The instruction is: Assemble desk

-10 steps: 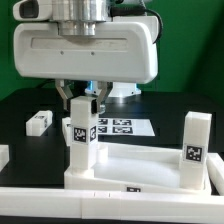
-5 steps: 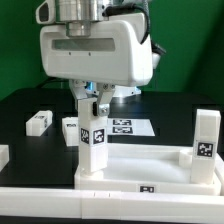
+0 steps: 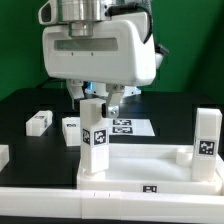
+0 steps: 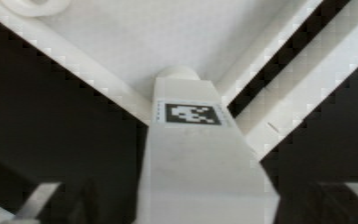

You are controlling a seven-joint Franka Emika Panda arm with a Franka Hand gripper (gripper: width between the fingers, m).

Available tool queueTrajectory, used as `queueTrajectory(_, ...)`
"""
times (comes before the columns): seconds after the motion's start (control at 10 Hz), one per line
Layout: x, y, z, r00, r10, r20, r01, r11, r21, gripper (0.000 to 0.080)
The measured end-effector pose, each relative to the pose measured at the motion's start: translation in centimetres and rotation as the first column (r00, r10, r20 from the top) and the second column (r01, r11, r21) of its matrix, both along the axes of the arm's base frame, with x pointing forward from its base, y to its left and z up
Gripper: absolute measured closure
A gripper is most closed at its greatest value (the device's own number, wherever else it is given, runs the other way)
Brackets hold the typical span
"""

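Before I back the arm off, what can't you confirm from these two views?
Exterior view: the foot of the leg under the gripper is in view; how firmly it is seated, unknown.
Wrist view: fingers blurred, cut by the edge.
Exterior view: the gripper's body hides whatever lies behind it.

First leg stands on the tabletop panel at the exterior view's left, second leg right; marker board behind.

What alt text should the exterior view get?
The robot's fingers stand open either side of a white tagged leg upright in the corner of the tabletop on the exterior view's left. A second leg stands at the exterior view's right; two loose white parts and the marker board lie behind.
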State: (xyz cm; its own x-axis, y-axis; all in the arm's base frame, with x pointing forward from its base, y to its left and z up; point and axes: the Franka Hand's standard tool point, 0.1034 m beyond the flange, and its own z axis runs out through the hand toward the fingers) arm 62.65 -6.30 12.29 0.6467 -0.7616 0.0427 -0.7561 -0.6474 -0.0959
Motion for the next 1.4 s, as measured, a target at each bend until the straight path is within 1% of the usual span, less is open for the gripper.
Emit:
queueTrajectory(0.1,0.02,0.23,-0.01,0.995,0.104,0.002,-0.104,0.995,-0.01,0.0188)
queueTrajectory(0.2,0.04,0.31,-0.01,0.979,0.203,0.004,-0.203,0.979,-0.021,0.0157)
queueTrajectory(0.5,0.02,0.66,-0.11,0.874,0.486,0.003,-0.486,0.873,-0.052,0.0151)
queueTrajectory(0.7,0.02,0.62,-0.11,0.766,0.643,-0.003,-0.641,0.764,-0.071,0.0151)
queueTrajectory(0.9,0.01,0.61,-0.11,0.67,0.743,-0.011,-0.741,0.667,-0.084,0.0151)
queueTrajectory(1.0,-0.01,0.54,-0.12,0.6,0.8,-0.016,-0.797,0.597,-0.092,0.0151)
queueTrajectory(1.1,-0.02,0.49,-0.12,0.567,0.824,-0.02,-0.821,0.563,-0.096,0.0151)
queueTrajectory(1.2,-0.04,0.35,-0.12,0.49,0.871,-0.028,-0.869,0.485,-0.104,0.0151)
queueTrajectory(1.3,-0.05,0.28,-0.13,0.433,0.9,-0.036,-0.897,0.428,-0.109,0.0151)
queueTrajectory(1.4,-0.06,0.25,-0.14,0.394,0.918,-0.041,-0.915,0.388,-0.112,0.0151)
